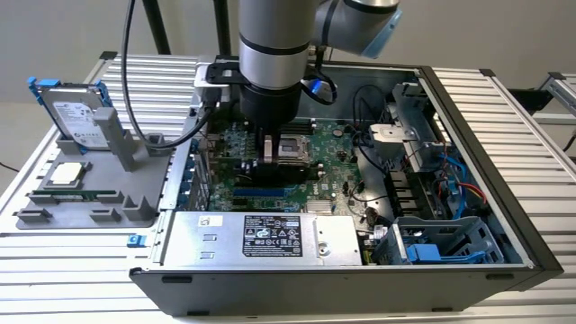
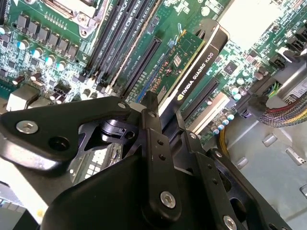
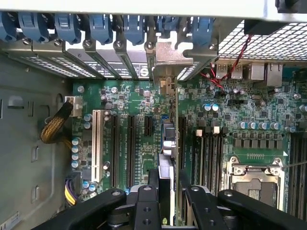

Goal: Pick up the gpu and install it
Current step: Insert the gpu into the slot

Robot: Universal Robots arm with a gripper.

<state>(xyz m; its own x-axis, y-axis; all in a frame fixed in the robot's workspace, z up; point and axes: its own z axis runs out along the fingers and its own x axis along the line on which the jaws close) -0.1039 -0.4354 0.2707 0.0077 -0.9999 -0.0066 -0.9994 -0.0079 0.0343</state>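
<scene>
The gpu [image 2: 192, 72] stood on edge inside the open computer case [image 1: 315, 290], pinched between the gripper's [image 2: 165, 115] 2 fingers [image 3: 144, 203]. Its lower edge was down among the slots of the motherboard [image 3: 134, 96]; whether it was fully seated could not be told. Its silver bracket [image 3: 165, 60] met the rear wall beneath the blue clips [image 3: 100, 26]. Outside the case, at the exterior view's left, a hard drive [image 1: 77, 115] stood on a grey stand [image 1: 99, 196].

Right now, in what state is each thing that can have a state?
pincer: shut on the gpu.
gpu: gripped, standing on edge over the motherboard; seating unclear.
computer case: lying flat, side open.
hard drive: upright in the grey holder.
processor chip: lying flat on that holder.
</scene>
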